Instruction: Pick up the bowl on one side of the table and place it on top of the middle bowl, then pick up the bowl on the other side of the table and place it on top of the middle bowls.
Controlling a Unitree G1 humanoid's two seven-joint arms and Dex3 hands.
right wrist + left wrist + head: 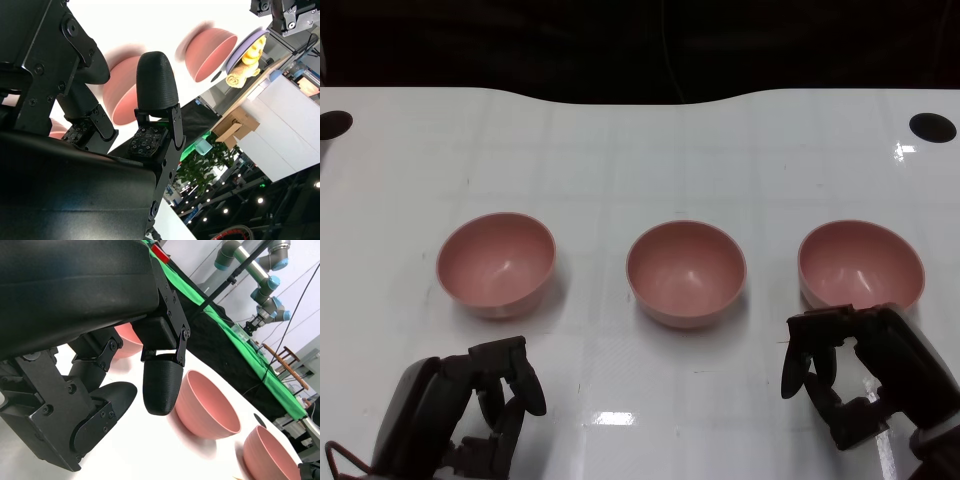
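Middle bowl (686, 272): pink, upright, resting on the white table (620, 160) at the centre of a row of three; nothing stacked in it.
Left bowl (497, 263): pink, upright, on the robot's left side of the row, well apart from the middle bowl; nothing inside.
Right bowl (861, 265): pink, upright, on the robot's right side, well apart from the middle bowl; its near rim is partly covered in the head view by the fingers of the right hand.
Right hand (865, 375): just short of the right bowl's near edge, fingers parted and bent, nothing between them; contact with the bowl cannot be confirmed.
Left hand (470, 410): over the table near the left bowl, on the near side, apart from it; fingers loosely curled with gaps between them, holding nothing.
Left wrist view: fingertip (162, 385) hangs above the table with two of the bowls beyond it.
Table: white, glossy, with a dark round hole at each far corner (932, 127).
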